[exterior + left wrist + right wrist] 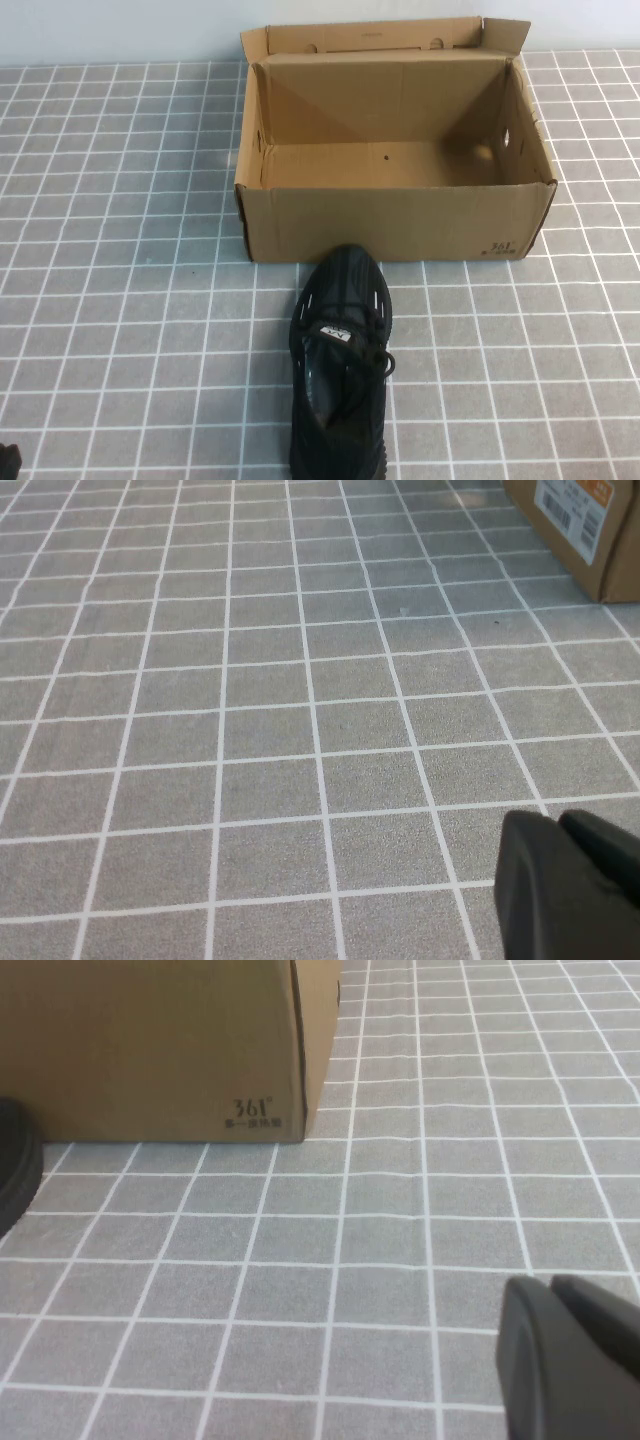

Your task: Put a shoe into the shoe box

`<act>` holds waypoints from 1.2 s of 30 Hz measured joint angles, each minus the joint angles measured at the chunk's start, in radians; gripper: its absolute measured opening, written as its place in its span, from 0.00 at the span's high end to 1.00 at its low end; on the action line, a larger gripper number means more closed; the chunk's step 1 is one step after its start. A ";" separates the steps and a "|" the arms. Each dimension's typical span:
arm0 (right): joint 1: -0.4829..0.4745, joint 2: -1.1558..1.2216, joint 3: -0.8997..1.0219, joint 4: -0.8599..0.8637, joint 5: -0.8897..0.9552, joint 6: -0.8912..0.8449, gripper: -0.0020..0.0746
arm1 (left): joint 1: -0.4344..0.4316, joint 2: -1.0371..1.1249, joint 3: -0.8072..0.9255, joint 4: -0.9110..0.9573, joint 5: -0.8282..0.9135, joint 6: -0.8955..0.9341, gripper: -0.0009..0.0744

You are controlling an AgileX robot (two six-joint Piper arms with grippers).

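Note:
The black knit shoe [342, 360] lies on the tiled table, toe touching the front wall of the open brown shoe box [395, 220], heel toward me. The box is empty inside. My left gripper [560, 825] is shut and empty, low over bare tiles at the near left; a corner of the box [585, 520] with a label shows far from it. My right gripper [560, 825] has no part in that view; it shows in the right wrist view [552, 1288], shut and empty over bare tiles at the near right, facing the box's printed corner [250, 1110] and the shoe's edge [15, 1160].
The table is grey tile with white grid lines [120, 300]. The box's back flap [380, 38] stands up against the pale wall. A dark bit of the left arm [6, 462] shows at the near left corner of the high view.

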 joint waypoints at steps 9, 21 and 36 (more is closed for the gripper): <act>0.000 0.000 0.000 0.002 0.000 0.000 0.99 | 0.000 0.000 0.000 0.000 0.000 0.000 0.99; 0.000 0.000 0.000 0.070 -0.012 0.000 0.99 | 0.000 0.000 0.000 0.000 0.000 0.000 0.99; 0.000 0.000 0.000 0.385 -0.152 0.000 0.99 | 0.000 0.000 0.000 0.000 0.000 0.000 0.99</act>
